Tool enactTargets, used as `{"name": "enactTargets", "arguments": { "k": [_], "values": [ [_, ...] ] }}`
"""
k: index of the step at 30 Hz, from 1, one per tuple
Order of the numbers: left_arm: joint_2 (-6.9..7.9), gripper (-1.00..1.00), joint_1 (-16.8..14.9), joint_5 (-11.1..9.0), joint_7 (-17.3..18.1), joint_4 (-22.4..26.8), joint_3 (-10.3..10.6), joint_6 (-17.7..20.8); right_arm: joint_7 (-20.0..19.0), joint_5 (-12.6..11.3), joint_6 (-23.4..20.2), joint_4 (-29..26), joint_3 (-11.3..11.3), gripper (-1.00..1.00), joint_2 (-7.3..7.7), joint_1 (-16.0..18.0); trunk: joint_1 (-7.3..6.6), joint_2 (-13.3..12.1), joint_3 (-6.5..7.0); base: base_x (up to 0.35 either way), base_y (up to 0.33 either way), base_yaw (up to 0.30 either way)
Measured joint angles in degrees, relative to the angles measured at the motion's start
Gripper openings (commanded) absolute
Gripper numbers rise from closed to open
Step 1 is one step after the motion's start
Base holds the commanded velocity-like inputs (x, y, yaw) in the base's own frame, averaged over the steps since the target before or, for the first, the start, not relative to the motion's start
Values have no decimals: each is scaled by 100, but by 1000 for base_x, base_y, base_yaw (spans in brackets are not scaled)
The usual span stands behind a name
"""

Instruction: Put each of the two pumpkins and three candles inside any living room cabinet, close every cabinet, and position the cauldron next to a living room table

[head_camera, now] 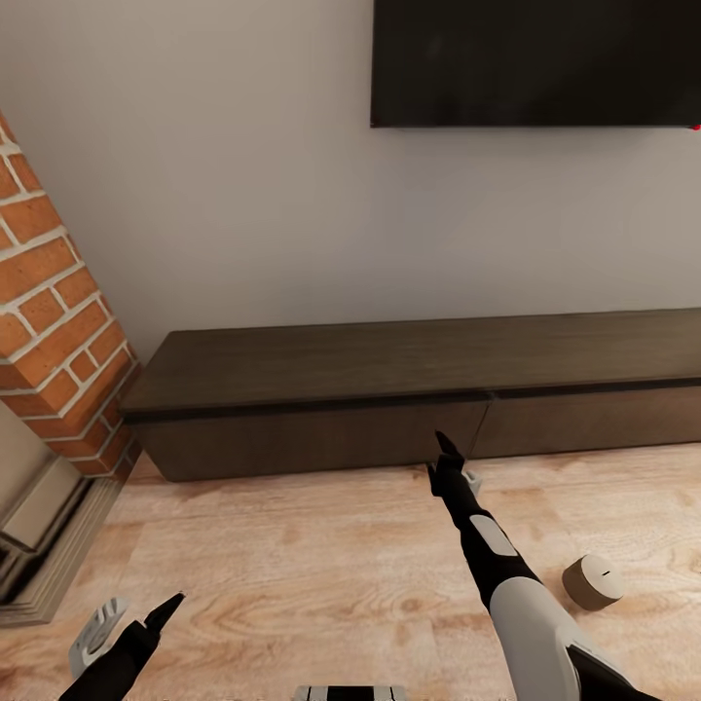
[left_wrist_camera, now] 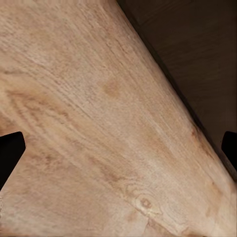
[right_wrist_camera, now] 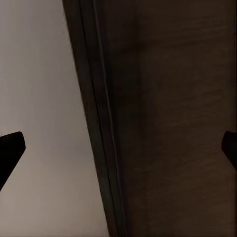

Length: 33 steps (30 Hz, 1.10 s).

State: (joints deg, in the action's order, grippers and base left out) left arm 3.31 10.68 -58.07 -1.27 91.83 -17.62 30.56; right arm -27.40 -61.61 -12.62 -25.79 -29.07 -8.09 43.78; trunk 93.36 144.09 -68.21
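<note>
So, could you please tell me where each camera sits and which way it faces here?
Head view: from the robot's head, looking down at the cabinet, a candle on the floor, both arms.
Left wrist view: on the left arm, facing the floor; dark fingertips at the edges.
Right wrist view: on the right arm, facing the cabinet's front.
Shared: all three show the cabinet.

A: What stands ahead of the right tool (head_camera: pixel 458 465)?

B: The closed front of the cabinet (head_camera: pixel 321 433), close before the fingertips, near the seam between its two drawer fronts. No opening there. The right wrist view shows the dark wood face and its top edge against the pale wall (head_camera: pixel 243 195).

A: Beside it?

B: Open wood floor (head_camera: pixel 292 565) behind and to both sides. One candle (head_camera: pixel 593 582) stands on the floor behind the tool, right of the forearm.

A: The left tool (head_camera: pixel 131 623)?

B: Bare floor ahead. The brick fireplace (head_camera: pixel 58 331) stands forward to its left.
</note>
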Motion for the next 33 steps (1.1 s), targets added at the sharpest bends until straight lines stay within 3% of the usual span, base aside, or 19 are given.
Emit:
{"name": "enactTargets", "arguments": {
  "k": [11,16,23,33],
  "values": [
    [4,100,4,23,155,-61,-7,0,-29,-78,-12,45,-74,100,56,1,5,3,-45,0,0,0],
    [4,100,31,54,271,-144,4,-15,-280,-189,-26,52,-151,100,238,-3,4,3,-45,31,0,0],
    [-50,100,46,466,322,-210,5,-27,-545,-612,-61,70,-185,100,489,-4,2,3,-45,238,0,0],
    [-58,100,48,609,338,-221,0,-27,-589,-786,-65,171,-183,100,571,-4,3,3,-45,285,0,0]
  ]
}}
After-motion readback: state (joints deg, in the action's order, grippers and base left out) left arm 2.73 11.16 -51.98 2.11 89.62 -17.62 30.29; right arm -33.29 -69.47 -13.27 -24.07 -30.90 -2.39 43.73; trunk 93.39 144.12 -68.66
